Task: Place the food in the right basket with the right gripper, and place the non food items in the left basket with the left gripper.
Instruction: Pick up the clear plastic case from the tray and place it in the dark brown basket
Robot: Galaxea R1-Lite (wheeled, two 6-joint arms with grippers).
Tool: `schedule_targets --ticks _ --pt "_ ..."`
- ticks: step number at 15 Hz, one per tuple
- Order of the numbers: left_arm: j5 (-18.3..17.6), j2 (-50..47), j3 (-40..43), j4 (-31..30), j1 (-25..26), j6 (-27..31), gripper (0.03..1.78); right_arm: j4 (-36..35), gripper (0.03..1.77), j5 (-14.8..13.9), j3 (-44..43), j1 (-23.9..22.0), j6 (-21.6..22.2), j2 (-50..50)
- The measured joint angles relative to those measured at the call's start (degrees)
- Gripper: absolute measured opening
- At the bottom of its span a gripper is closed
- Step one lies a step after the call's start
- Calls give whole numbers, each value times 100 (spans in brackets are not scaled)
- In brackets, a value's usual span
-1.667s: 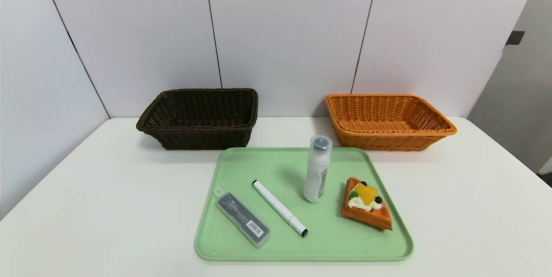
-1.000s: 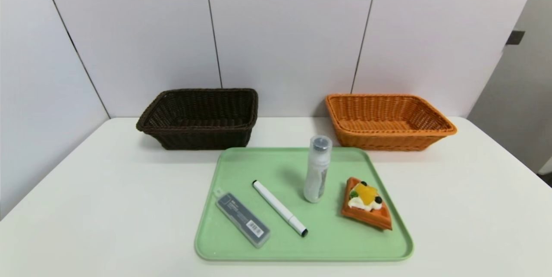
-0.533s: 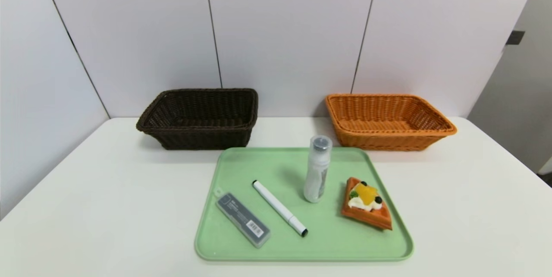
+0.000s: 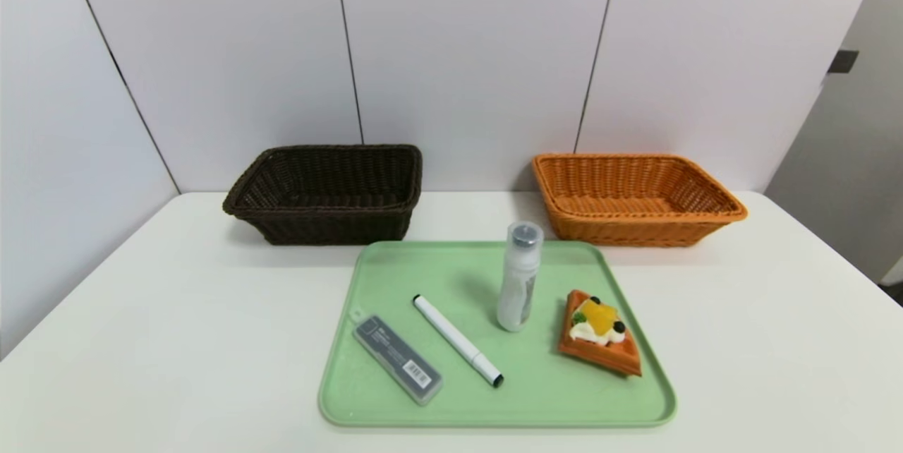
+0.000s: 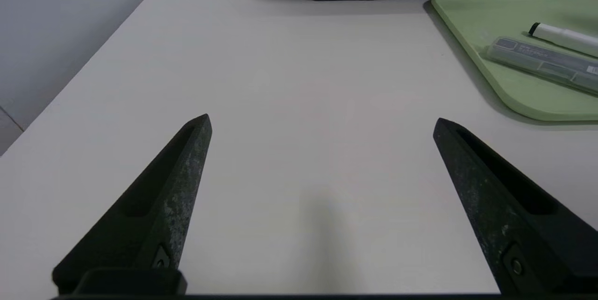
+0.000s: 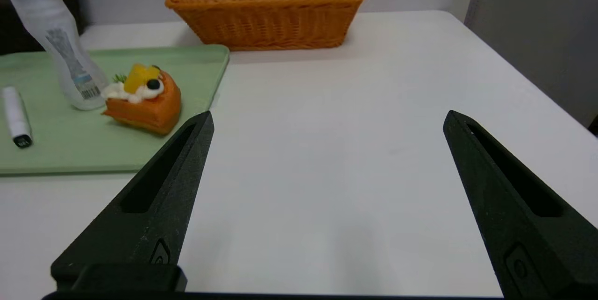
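We see first the wide white smooth table (image 4: 176, 340), whose near edge is cut off in the head view. On it we have the flat green rectangular tray (image 4: 564, 403), and in the left wrist view only one part of this tray is visible. Behind the tray stand two woven baskets: the dark brown rectangular basket (image 4: 331, 227) on our left and the orange-brown rectangular basket (image 4: 635, 233) on our right. The front wall of each basket hides a part of its floor.

Our black left gripper (image 5: 322, 120) and our black right gripper (image 6: 329, 113) are both above the table, outside the head view. Each has its fingers spread wide, with nothing between them.

All four items are on the tray. The clear and white plastic bottle (image 4: 520, 280) stands upright, and the small print on it we cannot read. The flat grey plastic case (image 4: 398, 358) lies near the white cylindrical marker with black ends (image 4: 457, 340). The brown waffle piece with cream and yellow fruit (image 4: 600, 336) lies near the tray's right rim; its underside is hidden from us.
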Motion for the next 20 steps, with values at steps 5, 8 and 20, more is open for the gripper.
schedule_targets --ticks 5,8,20 --pt "11 355 -1604 1810 -2 -34 169 479 170 102 -990 48 28 716" --pt "26 1154 -2324 2205 -2 -54 169 507 170 74 -1613 122 33 1743" --pt "77 5812 -5698 3274 -51 -497 169 1879 170 161 -5207 116 33 6083"
